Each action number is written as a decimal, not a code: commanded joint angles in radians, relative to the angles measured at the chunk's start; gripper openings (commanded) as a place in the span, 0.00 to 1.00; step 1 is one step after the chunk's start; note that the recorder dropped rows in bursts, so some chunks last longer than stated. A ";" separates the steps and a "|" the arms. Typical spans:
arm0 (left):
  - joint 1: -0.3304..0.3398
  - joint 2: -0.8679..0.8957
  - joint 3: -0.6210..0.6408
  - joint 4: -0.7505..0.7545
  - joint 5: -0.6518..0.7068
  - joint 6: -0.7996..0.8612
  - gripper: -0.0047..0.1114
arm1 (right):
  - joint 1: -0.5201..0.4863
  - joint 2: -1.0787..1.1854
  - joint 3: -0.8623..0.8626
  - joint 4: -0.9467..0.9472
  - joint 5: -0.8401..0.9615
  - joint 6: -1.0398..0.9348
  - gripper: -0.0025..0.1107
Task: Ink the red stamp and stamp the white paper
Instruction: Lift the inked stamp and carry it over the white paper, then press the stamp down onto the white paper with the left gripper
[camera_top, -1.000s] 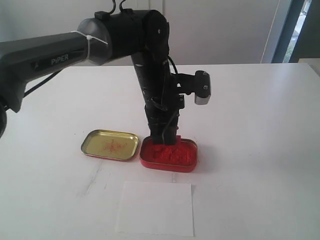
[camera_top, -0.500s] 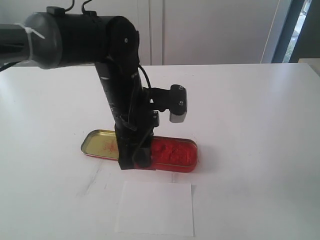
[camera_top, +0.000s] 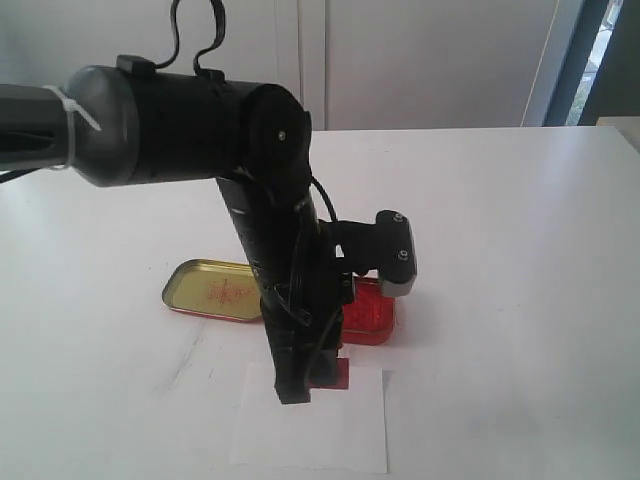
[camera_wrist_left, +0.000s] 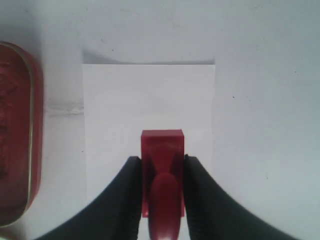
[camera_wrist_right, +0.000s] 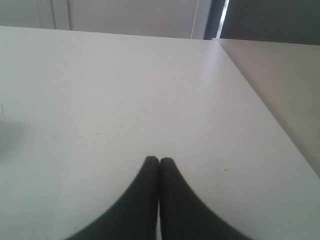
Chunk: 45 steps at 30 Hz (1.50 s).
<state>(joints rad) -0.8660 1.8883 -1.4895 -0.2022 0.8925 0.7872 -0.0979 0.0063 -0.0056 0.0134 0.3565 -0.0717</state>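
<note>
The red stamp (camera_wrist_left: 161, 145) is clamped by its sides in the left pincer (camera_wrist_left: 161, 161); the white paper (camera_wrist_left: 115, 110) lies directly beneath it, though contact cannot be judged.

Left arm (camera_top: 180, 130) comes in from the left edge, high over the bench (camera_top: 520, 260), then drops steeply at mid-scene: the main obstacle. Its wrist camera (camera_top: 398, 258) juts right and overhangs the red tin (camera_top: 372, 312). Left claw (camera_wrist_left: 161, 165), clamped on red stamp (camera_wrist_left: 161, 147), takes up the middle of the far edge of the white paper (camera_top: 330, 440); contact with the sheet not clear. Near part of the paper lies open. Gold lid (camera_top: 212, 288) and tin sit side by side just beyond the paper, both low-walled; the arm screens lid's right end and tin's left part. Right half of bench bare, open from right and near side. Right claw (camera_wrist_right: 159, 162), jaws pressed together, hangs over bare bench with open surface ahead
</note>
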 joint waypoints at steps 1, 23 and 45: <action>-0.007 0.027 0.013 -0.028 -0.022 -0.031 0.04 | -0.003 -0.006 0.006 -0.008 -0.014 0.000 0.02; -0.007 0.139 0.013 -0.025 -0.039 -0.029 0.04 | -0.003 -0.006 0.006 -0.008 -0.014 0.000 0.02; -0.007 0.215 0.042 -0.029 -0.147 -0.054 0.04 | -0.003 -0.006 0.006 -0.008 -0.014 0.000 0.02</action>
<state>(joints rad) -0.8660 2.0596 -1.4813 -0.2384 0.7900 0.7420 -0.0979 0.0063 -0.0056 0.0134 0.3565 -0.0717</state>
